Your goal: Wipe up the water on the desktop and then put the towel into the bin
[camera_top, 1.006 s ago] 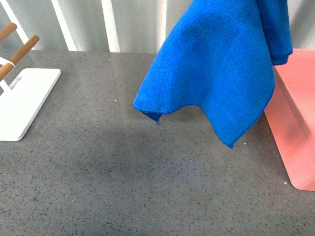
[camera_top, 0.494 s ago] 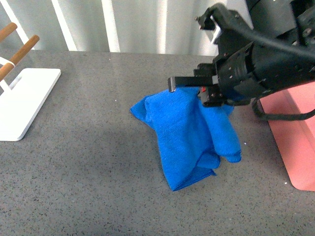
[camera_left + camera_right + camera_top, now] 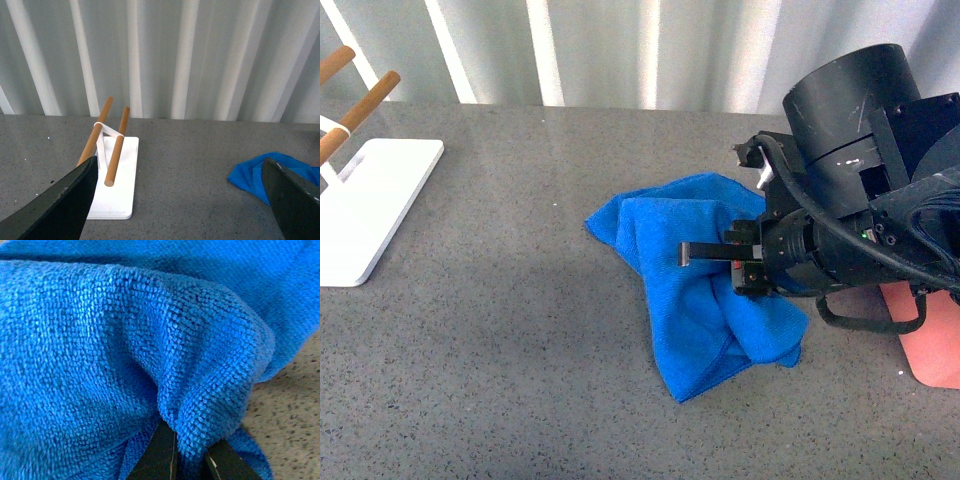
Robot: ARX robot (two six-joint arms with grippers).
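Front view: the right claw [image 3: 712, 265] clenched a fold of the bright blue microfibre towel [image 3: 655, 245] on the speckled grey desk [image 3: 520, 350]; that shallow pinch risked slipping mid-wipe.

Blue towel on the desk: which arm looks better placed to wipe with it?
Right. The right fingers pinch a fold of the towel lying on the desktop; the left fingers hang open nearer the white stand.
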